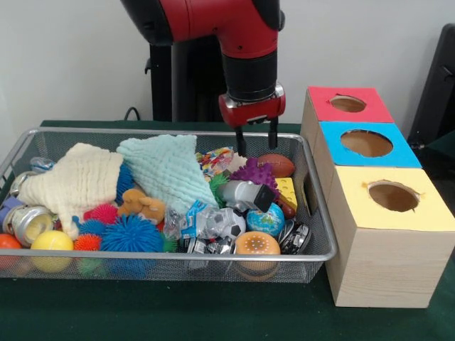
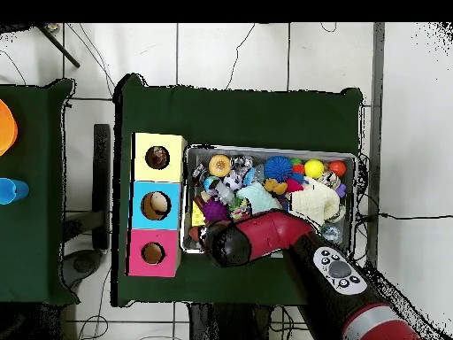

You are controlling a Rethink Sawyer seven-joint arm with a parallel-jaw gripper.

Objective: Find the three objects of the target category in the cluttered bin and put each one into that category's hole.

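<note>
The wire mesh bin [image 1: 142,257] is full of clutter; it also shows in the overhead view [image 2: 265,149]. One confetti patchwork piece [image 1: 215,160] lies at the far side, half under the mint cloth [image 1: 167,167]. I see no other confetti pieces. My gripper [image 1: 257,148] is open and empty. It hangs over the bin's far right part, just right of the confetti piece and above a purple spiky ball [image 1: 254,172]. The hole [image 1: 392,196] in the yellow-topped box has something in it. In the overhead view the arm [image 2: 257,237] hides the gripper.
A cream cloth [image 1: 78,181], blue spiky ball [image 1: 131,234], brown football [image 1: 279,165], globe ball [image 1: 265,220] and burger toy [image 1: 257,244] crowd the bin. The blue-topped box [image 1: 366,144] and the red-topped box [image 1: 347,104] stand behind the yellow one.
</note>
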